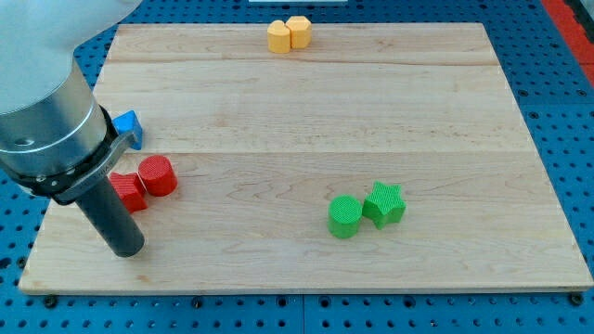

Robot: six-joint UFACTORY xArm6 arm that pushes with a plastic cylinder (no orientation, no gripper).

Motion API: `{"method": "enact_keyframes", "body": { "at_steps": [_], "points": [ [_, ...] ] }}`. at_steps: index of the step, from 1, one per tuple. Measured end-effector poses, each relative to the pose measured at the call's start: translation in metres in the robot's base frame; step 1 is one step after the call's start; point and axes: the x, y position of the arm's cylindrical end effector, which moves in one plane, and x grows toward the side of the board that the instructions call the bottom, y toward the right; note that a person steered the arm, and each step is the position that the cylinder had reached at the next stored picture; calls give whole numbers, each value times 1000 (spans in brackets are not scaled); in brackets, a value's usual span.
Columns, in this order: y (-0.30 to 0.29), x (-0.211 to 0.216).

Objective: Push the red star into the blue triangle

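Observation:
The red star [129, 191] lies near the board's left edge, partly hidden behind my rod. A red cylinder [159, 175] touches it on its right. The blue triangle [129, 126] sits just above them, partly hidden by the arm's grey body. My tip [127, 250] rests on the board just below the red star, towards the view's bottom left.
Two yellow blocks [278, 36] [299, 31] touch each other at the board's top edge. A green cylinder [345, 216] and a green star [384, 204] sit together right of centre. The wooden board [306, 111] lies on a blue pegboard.

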Motion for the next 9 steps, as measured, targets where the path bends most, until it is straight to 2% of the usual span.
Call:
{"method": "enact_keyframes", "body": {
  "at_steps": [2, 5, 6, 8, 9],
  "points": [
    [-6, -3],
    [-17, -56],
    [-26, -48],
    [-37, -99],
    [-19, -83]
  ]
}}
